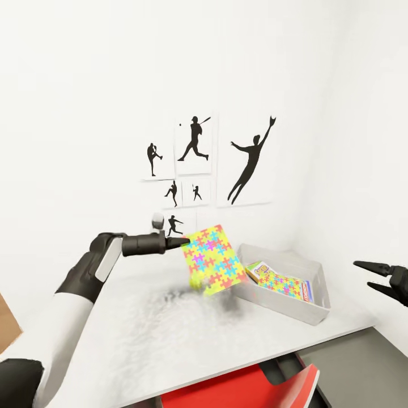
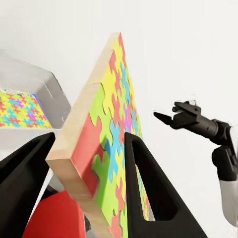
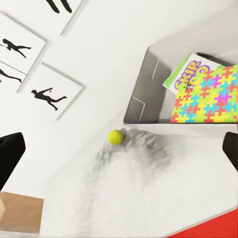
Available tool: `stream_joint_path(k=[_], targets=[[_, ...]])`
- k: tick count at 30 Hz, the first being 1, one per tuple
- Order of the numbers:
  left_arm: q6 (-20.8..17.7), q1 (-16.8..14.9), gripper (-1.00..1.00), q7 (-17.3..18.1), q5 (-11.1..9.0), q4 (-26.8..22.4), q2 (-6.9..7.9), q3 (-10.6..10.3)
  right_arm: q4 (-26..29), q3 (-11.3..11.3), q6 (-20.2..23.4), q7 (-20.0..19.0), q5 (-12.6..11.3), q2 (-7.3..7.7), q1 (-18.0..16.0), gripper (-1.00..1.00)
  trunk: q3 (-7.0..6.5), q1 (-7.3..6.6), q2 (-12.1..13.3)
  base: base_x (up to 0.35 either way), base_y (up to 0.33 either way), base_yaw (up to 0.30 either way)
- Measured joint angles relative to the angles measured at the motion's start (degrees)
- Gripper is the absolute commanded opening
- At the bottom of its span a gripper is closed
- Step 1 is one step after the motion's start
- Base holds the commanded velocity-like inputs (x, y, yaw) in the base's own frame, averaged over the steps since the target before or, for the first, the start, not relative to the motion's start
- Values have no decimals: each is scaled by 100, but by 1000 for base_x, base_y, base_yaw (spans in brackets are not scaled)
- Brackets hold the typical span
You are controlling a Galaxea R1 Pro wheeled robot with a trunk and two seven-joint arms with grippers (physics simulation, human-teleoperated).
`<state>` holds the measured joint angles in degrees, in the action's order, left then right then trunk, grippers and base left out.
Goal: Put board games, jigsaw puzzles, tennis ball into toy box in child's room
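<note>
My left gripper (image 1: pixel 186 242) is shut on the edge of a jigsaw puzzle (image 1: pixel 213 260), a sheet of many-coloured pieces held tilted above the table (image 1: pixel 170 340), just left of the toy box (image 1: pixel 277 309). In the left wrist view the puzzle (image 2: pixel 111 144) stands edge-on between the two black fingers. Inside the grey toy box lie a second jigsaw puzzle (image 1: pixel 282 281), the Skip-Bo board game (image 1: pixel 258 268) under it, and another box with a blue edge (image 1: pixel 309 292). The tennis ball (image 3: pixel 115 136) rests on the table a little to the left of the toy box. My right gripper (image 1: pixel 364 274) hangs open to the right of the box.
A red chair (image 1: pixel 238 391) is tucked under the table's front edge. A lower dark grey desk section (image 1: pixel 362 351) joins at the right. Baseball silhouette posters (image 1: pixel 195 164) hang on the white wall behind. A brown object (image 3: pixel 20 213) sits at the table's left.
</note>
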<state>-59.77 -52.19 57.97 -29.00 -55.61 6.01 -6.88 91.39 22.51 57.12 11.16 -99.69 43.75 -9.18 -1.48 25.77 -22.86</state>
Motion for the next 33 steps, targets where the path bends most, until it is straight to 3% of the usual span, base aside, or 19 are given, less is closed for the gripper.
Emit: stream_joint_path(k=[3, 11, 17, 33], targets=[[-6, -392, -100, -2, -7, 580, 5, -6, 0, 15, 13, -5, 13, -181, -6, 100, 0, 0, -1, 0, 0, 0], [-7, -1054, -100, -5, 8, 1539, 47, -50, 0, 20, 9, -7, 24, -314, -1, 100, 0, -1, -1, 0, 0, 0], [-7, -1111, -100, 10, 15, 1625, 69, -140, 0, 21, 8, -7, 46, -348, -1, 100, 0, -1, -1, 0, 0, 0], [-7, -1115, -100, 30, 8, 1583, 71, -136, -17, 21, 0, 2, 96, -350, -1, 100, 0, -1, -1, 0, 0, 0]])
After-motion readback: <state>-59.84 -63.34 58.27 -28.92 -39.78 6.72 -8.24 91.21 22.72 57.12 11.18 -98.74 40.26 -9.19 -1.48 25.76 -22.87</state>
